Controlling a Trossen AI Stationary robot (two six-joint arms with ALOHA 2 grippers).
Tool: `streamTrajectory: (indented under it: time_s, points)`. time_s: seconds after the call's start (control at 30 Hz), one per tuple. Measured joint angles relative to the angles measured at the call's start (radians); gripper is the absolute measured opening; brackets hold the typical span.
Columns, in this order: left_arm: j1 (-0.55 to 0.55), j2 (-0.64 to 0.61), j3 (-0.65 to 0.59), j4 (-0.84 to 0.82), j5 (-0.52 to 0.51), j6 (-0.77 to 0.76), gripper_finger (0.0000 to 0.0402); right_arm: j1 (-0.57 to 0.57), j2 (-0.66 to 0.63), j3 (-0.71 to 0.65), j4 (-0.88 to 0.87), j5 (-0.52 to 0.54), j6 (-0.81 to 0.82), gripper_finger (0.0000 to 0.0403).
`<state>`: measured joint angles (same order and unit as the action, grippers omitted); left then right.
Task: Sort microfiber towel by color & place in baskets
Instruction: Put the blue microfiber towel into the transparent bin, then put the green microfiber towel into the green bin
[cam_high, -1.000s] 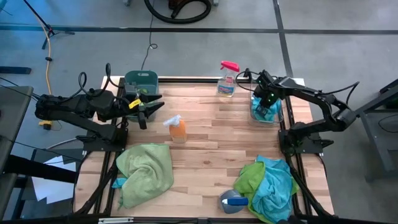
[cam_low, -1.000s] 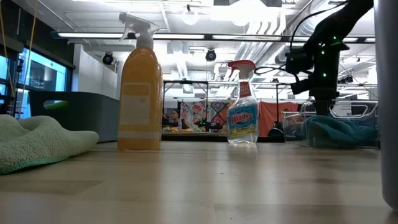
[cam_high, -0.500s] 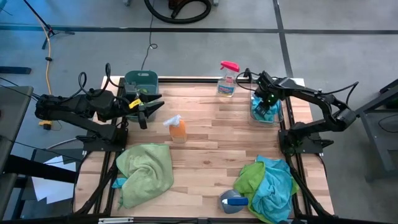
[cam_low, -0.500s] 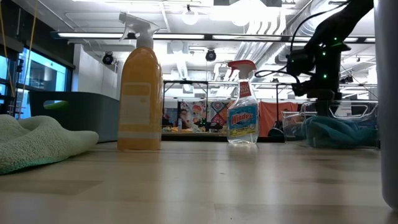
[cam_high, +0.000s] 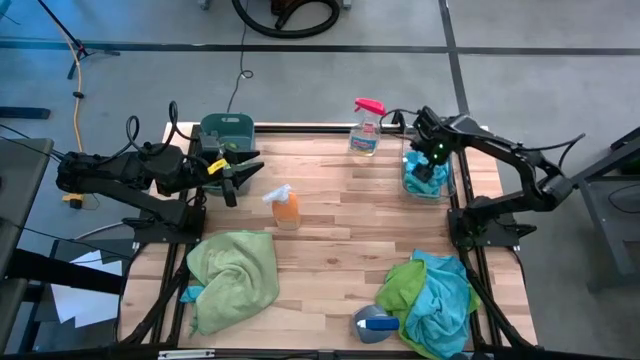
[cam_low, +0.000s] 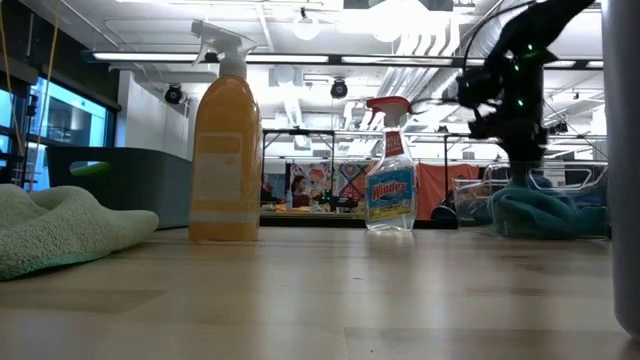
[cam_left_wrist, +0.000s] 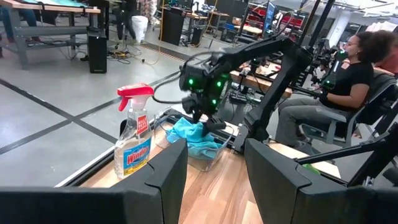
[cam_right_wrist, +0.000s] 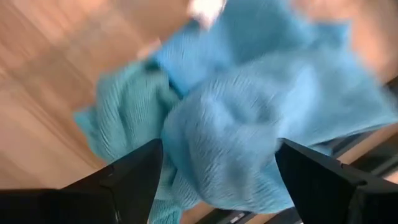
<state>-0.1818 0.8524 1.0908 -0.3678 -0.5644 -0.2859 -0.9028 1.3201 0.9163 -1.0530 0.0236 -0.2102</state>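
Note:
A blue towel (cam_high: 427, 181) lies bunched in the clear basket (cam_high: 408, 186) at the far right. My right gripper (cam_high: 429, 157) hangs open just above it, pointing down, with its fingers (cam_right_wrist: 134, 177) wide on either side of the towel's hump (cam_right_wrist: 236, 137) and clear of it. The dark green basket (cam_high: 227, 129) stands at the far left. My left gripper (cam_high: 238, 176) waits open beside it, held level with nothing between its fingers. A light green towel (cam_high: 236, 270) lies at the near left. A heap of green and blue towels (cam_high: 432, 292) lies at the near right.
An orange spray bottle (cam_high: 285, 208) stands left of the table's middle. A clear Windex bottle (cam_high: 365, 128) with a red trigger stands at the far edge, beside the clear basket. A small blue object (cam_high: 374, 322) lies by the near-right heap. A seated person (cam_left_wrist: 354, 74) is beyond the table.
My right gripper has opened wide over the clear basket and risen a little, letting go of the blue towel. The towel stays bunched in the basket.

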Motion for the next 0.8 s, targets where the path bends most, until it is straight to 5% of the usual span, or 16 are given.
streamTrajectory:
  time_s: [0.2, 0.47, 0.8]
  points:
    - [0.000, 0.000, 0.000, 0.000, -0.001, 0.000, 0.0150, 0.000, 0.000, 0.164, -0.072, -0.019, 0.000, 0.0307]
    - [0.000, 0.000, 0.000, -0.001, -0.001, 0.001, 0.0150, 0.027, -0.080, 0.267, -0.056, -0.263, 0.085, 0.0307]
    - [0.000, 0.000, 0.000, -0.001, -0.001, 0.035, 0.0150, 0.328, -0.348, 0.183, 0.163, -0.301, 0.396, 0.0307]
